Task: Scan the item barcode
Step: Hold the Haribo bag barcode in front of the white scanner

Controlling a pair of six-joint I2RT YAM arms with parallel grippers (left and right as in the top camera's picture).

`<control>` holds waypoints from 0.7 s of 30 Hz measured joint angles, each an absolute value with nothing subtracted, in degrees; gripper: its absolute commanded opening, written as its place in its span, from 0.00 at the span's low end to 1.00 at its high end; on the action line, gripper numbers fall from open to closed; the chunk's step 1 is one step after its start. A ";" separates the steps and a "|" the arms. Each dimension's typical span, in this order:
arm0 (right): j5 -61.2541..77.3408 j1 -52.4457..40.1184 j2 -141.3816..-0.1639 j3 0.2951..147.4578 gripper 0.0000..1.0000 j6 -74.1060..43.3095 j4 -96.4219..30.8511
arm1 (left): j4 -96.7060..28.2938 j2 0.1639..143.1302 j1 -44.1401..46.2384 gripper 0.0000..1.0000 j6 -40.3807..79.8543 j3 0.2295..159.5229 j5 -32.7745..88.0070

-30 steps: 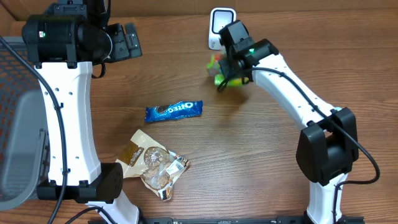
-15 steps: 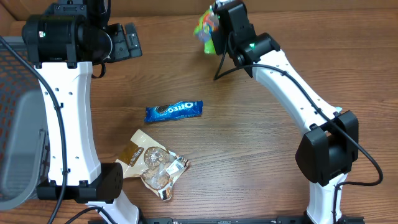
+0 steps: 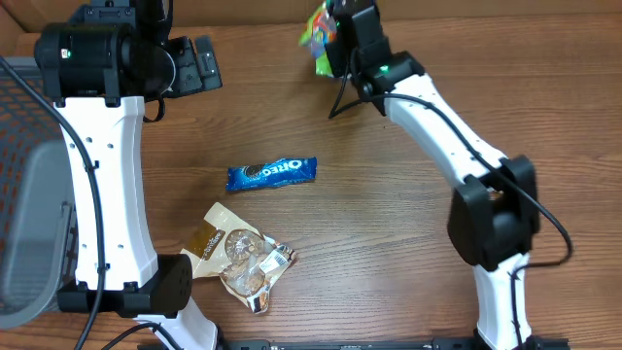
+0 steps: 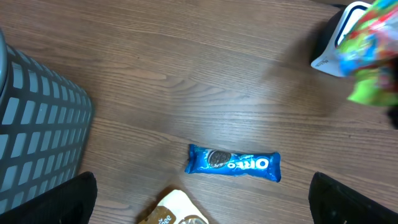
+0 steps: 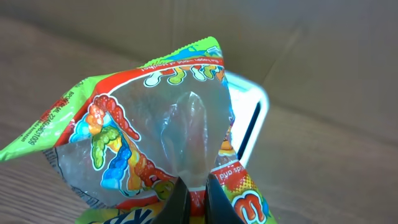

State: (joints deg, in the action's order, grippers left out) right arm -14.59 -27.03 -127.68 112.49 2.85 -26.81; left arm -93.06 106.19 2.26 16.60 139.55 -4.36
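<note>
Likely light, floppy, slippery candy bag point(image 5: 155, 124), pinched at its seam by right gripper point(image 5: 198, 200). Left gripper point(image 4: 205, 199) spread wide, empty.

Glossy plastic candy bag point(image 5: 155, 124), shiny, perhaps foil, Oreo wrapper point(image 4: 233, 163), matt wood-grain table point(image 3: 389, 224)

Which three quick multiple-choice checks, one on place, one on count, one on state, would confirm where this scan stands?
1. Where is the gummy bag? A lying flat; B held up at the scanner; C out of view.
2. How many packs lie on the table? A one; B two; C four.
3. How are the left fingers? A open, empty; B shut on a pack; C shut, empty.
Answers: 1 B, the right fingers pinch it before the scanner. 2 B, the Oreo pack and the cookie bag. 3 A, they stand wide apart above the table.
</note>
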 measured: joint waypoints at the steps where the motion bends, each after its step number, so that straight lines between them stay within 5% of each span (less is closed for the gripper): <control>1: -14.57 -27.03 -128.68 112.49 0.04 2.85 -26.70 | -93.06 106.19 2.26 1.00 16.60 139.55 -4.36; 21: -15.03 -27.03 -131.74 112.49 0.04 3.01 -24.08 | -93.06 106.19 2.26 1.00 16.60 139.55 -4.36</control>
State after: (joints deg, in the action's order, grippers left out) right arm -15.03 -27.03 -131.74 112.49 3.01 -24.08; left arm -93.06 106.19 2.26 16.60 139.55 -4.36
